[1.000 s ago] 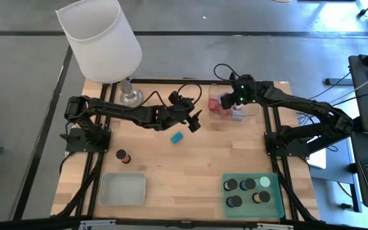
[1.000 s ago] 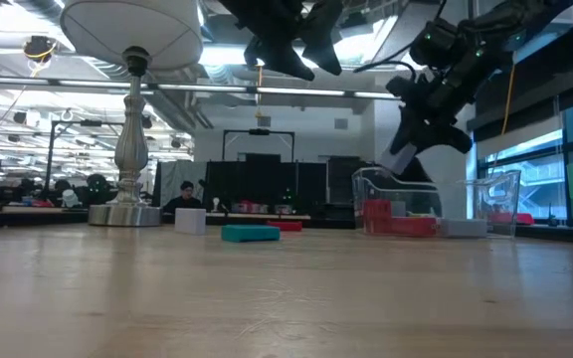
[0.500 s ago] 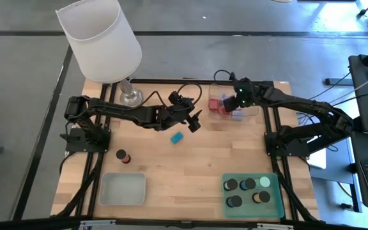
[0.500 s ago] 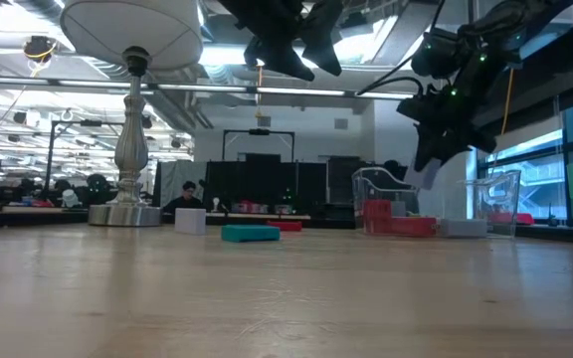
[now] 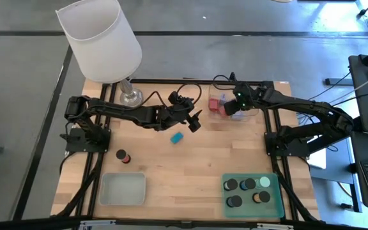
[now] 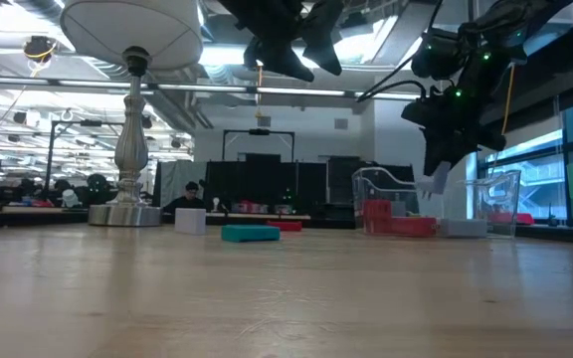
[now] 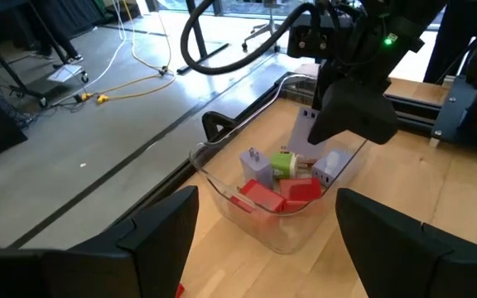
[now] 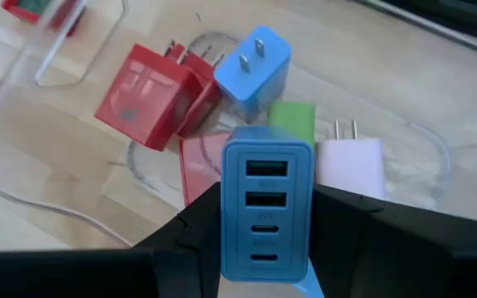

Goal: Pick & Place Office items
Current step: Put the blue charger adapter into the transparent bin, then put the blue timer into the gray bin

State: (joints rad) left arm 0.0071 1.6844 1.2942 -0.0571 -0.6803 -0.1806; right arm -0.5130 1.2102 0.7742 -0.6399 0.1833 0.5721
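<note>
The right gripper [image 8: 267, 248] is closed on a lilac-blue plastic charger block with four ports [image 8: 267, 207] and holds it above the clear plastic tray [image 5: 255, 114]. In this tray lie red blocks [image 8: 143, 91], a blue plug block [image 8: 255, 62] and a pale one [image 8: 350, 161]. The left gripper [image 5: 194, 121] is open, above the wooden surface [image 5: 190, 166] beside the tray, near a teal block [image 5: 177, 137].

Open-plan robotics lab: exposed ceiling ducts [image 6: 88, 75], benches beyond wooden table [image 5: 190, 160]
</note>
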